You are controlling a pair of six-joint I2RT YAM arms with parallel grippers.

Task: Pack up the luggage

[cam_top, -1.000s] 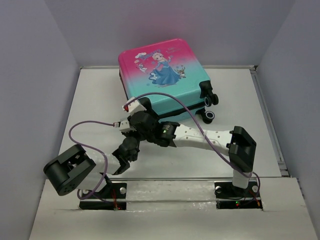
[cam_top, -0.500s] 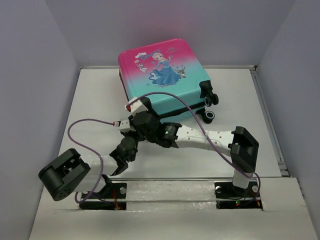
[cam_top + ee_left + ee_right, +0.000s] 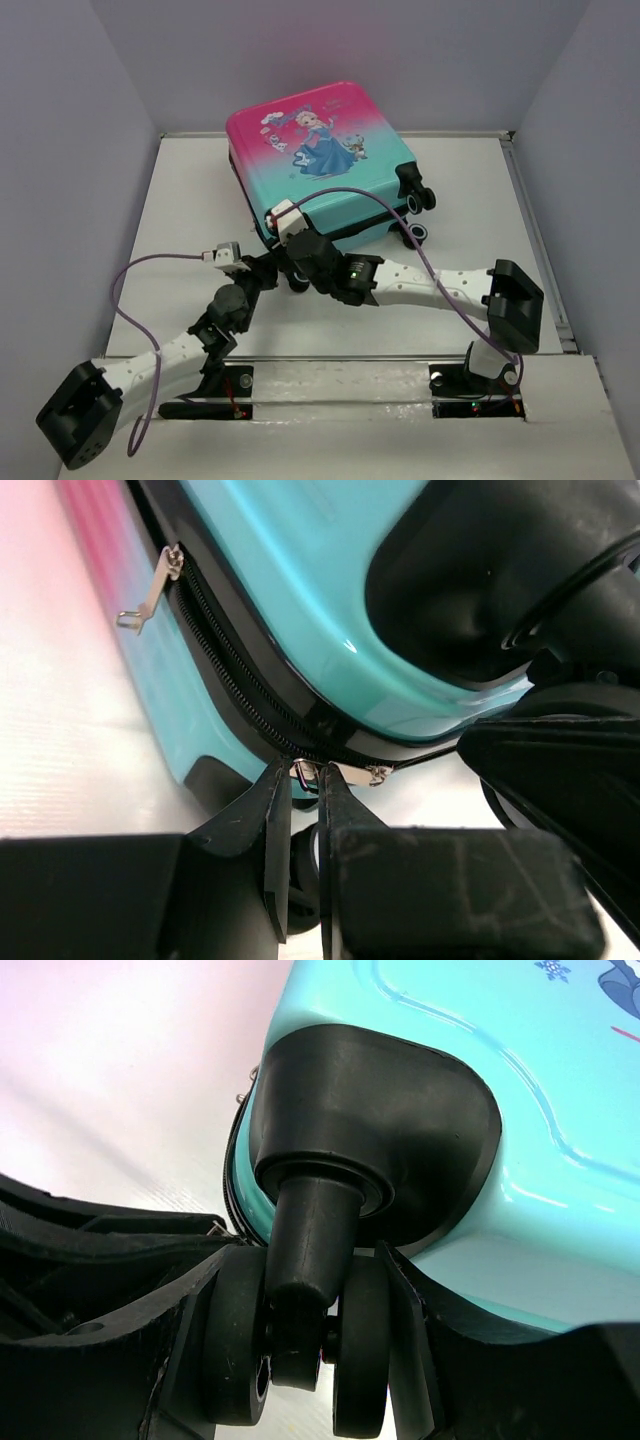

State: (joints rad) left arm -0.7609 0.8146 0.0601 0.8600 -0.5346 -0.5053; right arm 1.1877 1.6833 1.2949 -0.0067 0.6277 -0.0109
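The luggage (image 3: 318,160), a pink-to-teal suitcase with a cartoon princess, lies closed and flat at the back of the table. My left gripper (image 3: 272,268) is at its near-left corner. In the left wrist view this gripper (image 3: 305,780) is shut on a small metal zipper pull (image 3: 303,771) on the black zipper track. A second pull (image 3: 150,585) hangs further along the track. My right gripper (image 3: 297,262) is at the same corner. In the right wrist view it (image 3: 305,1345) is shut on the double caster wheel (image 3: 235,1345) under the teal shell (image 3: 520,1150).
Two more wheels (image 3: 416,205) stick out at the suitcase's right end. A purple cable (image 3: 128,285) loops left of the left arm. A raised rail (image 3: 535,240) runs along the table's right side. Grey walls close in on both sides and behind.
The suitcase has slid and turned to the left. My left arm has drawn back to the left, its elbow dropping to the lower left. My right gripper has moved slightly nearer with the corner.
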